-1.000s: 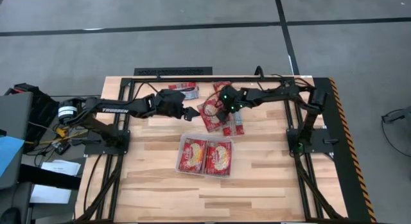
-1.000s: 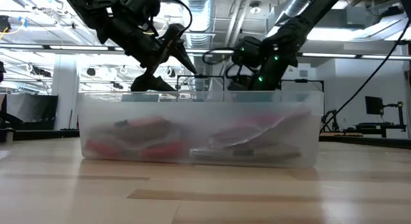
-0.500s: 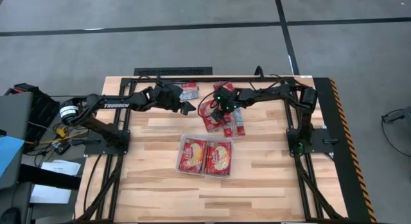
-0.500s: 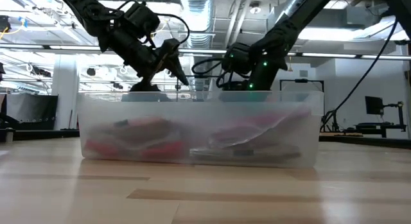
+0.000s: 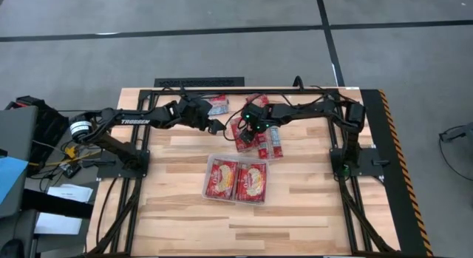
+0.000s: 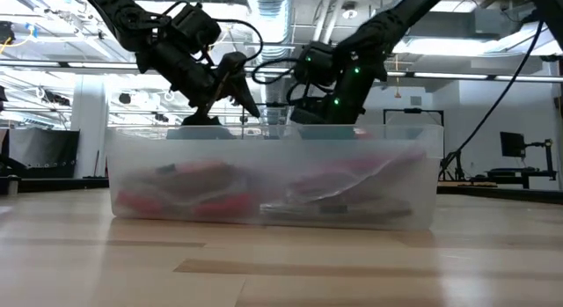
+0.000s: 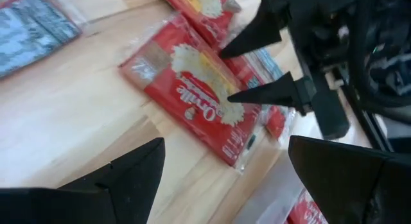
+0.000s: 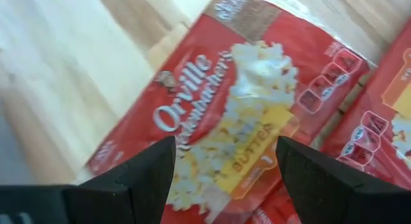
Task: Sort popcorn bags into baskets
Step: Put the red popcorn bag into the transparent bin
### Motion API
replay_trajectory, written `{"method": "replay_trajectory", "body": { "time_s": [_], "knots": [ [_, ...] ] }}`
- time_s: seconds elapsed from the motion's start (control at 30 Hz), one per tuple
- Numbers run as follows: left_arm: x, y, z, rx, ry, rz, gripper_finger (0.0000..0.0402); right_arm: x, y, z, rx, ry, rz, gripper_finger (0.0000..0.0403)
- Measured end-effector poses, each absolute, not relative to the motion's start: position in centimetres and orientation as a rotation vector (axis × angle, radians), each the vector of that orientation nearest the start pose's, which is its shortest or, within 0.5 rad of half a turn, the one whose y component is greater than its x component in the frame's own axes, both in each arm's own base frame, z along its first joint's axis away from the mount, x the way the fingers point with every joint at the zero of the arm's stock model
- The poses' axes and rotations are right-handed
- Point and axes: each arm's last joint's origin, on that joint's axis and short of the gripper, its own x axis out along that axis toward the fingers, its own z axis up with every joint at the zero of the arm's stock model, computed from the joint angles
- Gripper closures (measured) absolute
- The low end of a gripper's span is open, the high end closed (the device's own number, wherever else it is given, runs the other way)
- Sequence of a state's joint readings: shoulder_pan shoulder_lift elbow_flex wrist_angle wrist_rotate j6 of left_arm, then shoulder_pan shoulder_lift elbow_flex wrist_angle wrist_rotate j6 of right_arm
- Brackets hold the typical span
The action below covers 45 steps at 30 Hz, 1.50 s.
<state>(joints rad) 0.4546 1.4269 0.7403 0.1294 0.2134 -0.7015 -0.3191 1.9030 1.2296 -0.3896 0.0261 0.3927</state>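
Several red popcorn bags (image 5: 256, 137) lie flat on the table's far half, and another (image 5: 217, 105) lies near the far rail. Two more sit in the clear tray (image 5: 208, 185), which fills the low view's foreground (image 6: 273, 140). My right gripper (image 5: 246, 125) is open, pointing down over one red bag (image 8: 225, 83). In the right wrist view its fingertips (image 7: 232, 95) straddle that bag's picture (image 7: 192, 95). My left gripper (image 5: 216, 126) (image 7: 225, 144) is open just left of the pile, above bare wood. My right gripper's open fingertips come from above onto the middle of the red bag's printed face (image 7: 215, 112), which lies flat on the table. Whether they touch it I cannot tell.
A grey-blue packet (image 7: 32, 28) lies on the wood beyond the red bag. Black frame rails (image 5: 199, 90) run along the table's far edge and both sides. Bare wood spreads between the pile and the tray and along the near half.
My right gripper has moved toward the table's left, over the pile's left bag. My left gripper has drawn back a little toward the far-left and has held still for the last half second. The pile's left bag has turned a little.
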Motion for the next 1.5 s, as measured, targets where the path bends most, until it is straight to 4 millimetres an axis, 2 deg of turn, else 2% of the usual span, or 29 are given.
{"method": "replay_trajectory", "body": {
  "time_s": [0.23,0.43,0.6,0.8,1.03,1.13,1.37,1.5],
  "knots": [
    [26.5,11.9,20.3,-0.801,0.414,0.382,0.0082,36.9,-12.2,18.6,0.489,1.028,-0.510,0.0108],
    [25.0,11.5,17.9,-0.856,0.285,0.355,0.0082,36.9,-12.4,19.4,0.476,1.063,-0.508,0.0108],
    [23.5,10.8,16.5,-0.937,0.166,0.328,0.0082,36.5,-12.4,18.9,0.493,1.081,-0.522,0.0108],
    [22.8,10.5,15.5,-0.952,0.186,0.364,0.0081,35.6,-13.9,17.7,0.546,1.049,-0.607,0.0108],
    [22.6,10.4,15.2,-0.945,0.198,0.379,0.0081,34.7,-15.7,16.2,0.599,1.055,-0.667,0.0108],
    [22.6,10.4,15.2,-0.940,0.199,0.382,0.0081,34.7,-15.8,16.3,0.611,1.042,-0.664,0.0108],
    [22.6,10.4,15.1,-0.940,0.204,0.393,0.0081,36.0,-14.9,14.4,0.600,1.062,-0.628,0.0108],
    [22.6,10.5,15.1,-0.943,0.200,0.406,0.0082,36.2,-14.7,14.4,0.602,1.051,-0.603,0.0108]
  ]
}}
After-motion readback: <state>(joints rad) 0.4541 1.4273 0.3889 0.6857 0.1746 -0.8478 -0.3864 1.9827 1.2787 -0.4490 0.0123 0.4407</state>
